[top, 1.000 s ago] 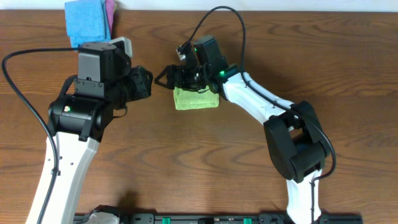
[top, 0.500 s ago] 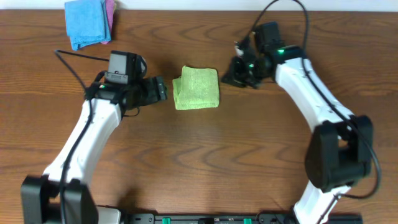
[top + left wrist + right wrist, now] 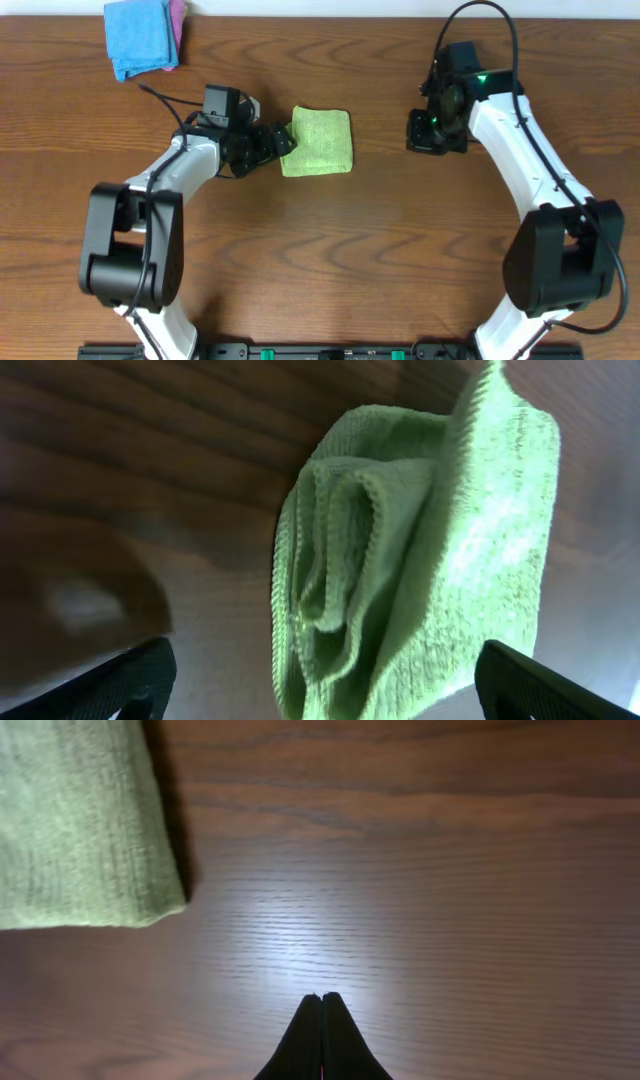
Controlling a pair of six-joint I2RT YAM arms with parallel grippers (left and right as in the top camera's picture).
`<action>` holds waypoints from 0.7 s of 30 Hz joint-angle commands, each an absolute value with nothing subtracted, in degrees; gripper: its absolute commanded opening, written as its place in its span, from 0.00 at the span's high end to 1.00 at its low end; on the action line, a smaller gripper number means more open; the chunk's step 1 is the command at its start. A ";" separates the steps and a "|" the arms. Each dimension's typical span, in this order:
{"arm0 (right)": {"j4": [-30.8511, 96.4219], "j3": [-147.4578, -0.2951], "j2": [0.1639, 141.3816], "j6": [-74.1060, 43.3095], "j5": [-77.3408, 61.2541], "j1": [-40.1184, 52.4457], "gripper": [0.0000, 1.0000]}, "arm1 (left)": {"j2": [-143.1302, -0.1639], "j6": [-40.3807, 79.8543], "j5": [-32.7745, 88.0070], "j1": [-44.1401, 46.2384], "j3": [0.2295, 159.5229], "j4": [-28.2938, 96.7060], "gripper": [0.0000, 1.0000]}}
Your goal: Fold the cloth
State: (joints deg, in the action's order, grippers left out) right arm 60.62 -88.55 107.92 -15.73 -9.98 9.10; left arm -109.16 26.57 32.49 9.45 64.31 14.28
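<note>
moved: left tool (image 3: 279,145) is now right at the left edge of the cloth (image 3: 318,142), with the earlier gap gone; right tool (image 3: 322,1012) has backed off further right
left tool: fingers (image 3: 125,678) spread wide, nothing pinched, cloth's layered edge just in front
right tool: pressed together, empty, over bare table (image 3: 330,250), well apart from cloth
cloth: folded small square, flat on table, between the two arms
other: blue cloth (image 3: 138,38) on pink cloth (image 3: 178,16), far left corner

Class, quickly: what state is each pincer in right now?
Left pincer: open, at the cloth's edge, gripping nothing.
Right pincer: closed, empty, clear of the cloth.
</note>
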 commanded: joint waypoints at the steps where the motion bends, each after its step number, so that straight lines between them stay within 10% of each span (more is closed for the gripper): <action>1: 60.75 -88.92 106.41 -14.48 -8.78 8.25 0.99 | -110.72 28.73 35.75 9.41 64.55 12.93 0.02; 21: 43.46 -88.07 121.45 -21.06 -16.05 16.16 0.99 | -115.94 32.36 39.66 9.41 64.58 9.85 0.02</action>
